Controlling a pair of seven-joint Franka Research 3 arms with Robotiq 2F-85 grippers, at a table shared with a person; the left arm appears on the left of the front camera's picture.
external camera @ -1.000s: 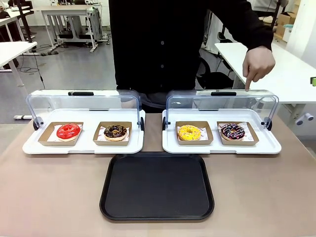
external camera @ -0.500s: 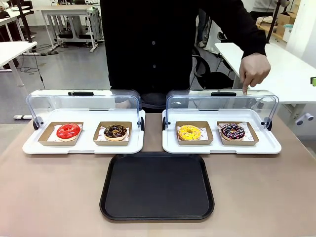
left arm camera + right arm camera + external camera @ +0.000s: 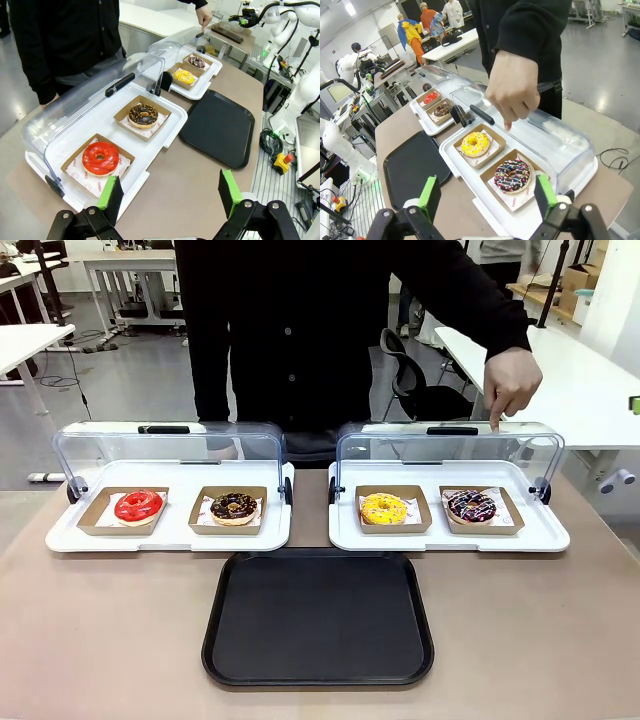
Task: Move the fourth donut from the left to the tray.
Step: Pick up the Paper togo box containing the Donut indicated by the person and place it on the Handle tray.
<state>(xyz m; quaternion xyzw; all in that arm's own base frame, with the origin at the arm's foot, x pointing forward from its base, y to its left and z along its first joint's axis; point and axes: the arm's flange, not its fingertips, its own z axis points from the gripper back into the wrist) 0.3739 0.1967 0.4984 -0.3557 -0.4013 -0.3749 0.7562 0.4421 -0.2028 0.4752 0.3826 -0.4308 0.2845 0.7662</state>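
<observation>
**A:** What has shifted in the last second?

**B:** Little. The person's torso (image 3: 300,330) has drifted toward the robot's left; the person's hand (image 3: 512,380) has edged slightly inward and settled, forefinger down at the top edge of the clear lid (image 3: 450,445); whether it touches, I can't tell.

**A:** And the fourth donut?

**B:** Unmoved; the fourth donut (image 3: 471,505) sits in its cardboard tray (image 3: 512,525) below that finger, just beside the yellow donut (image 3: 384,508); the tray (image 3: 318,620) lies bare on the worktop (image 3: 100,640), on the robot's side of the donuts.

**A:** The robot's own hands?

**B:** The left hand (image 3: 169,192) and the right hand (image 3: 487,196) are both spread wide, pinching nothing; the right one looks down on the donut, apart from it.

**A:** Meaning?

**B:** The pointing reads as the cue; I'd judge the pick hasn't begun; the lid is swung back, so the donut lies open to the right hand.
</observation>
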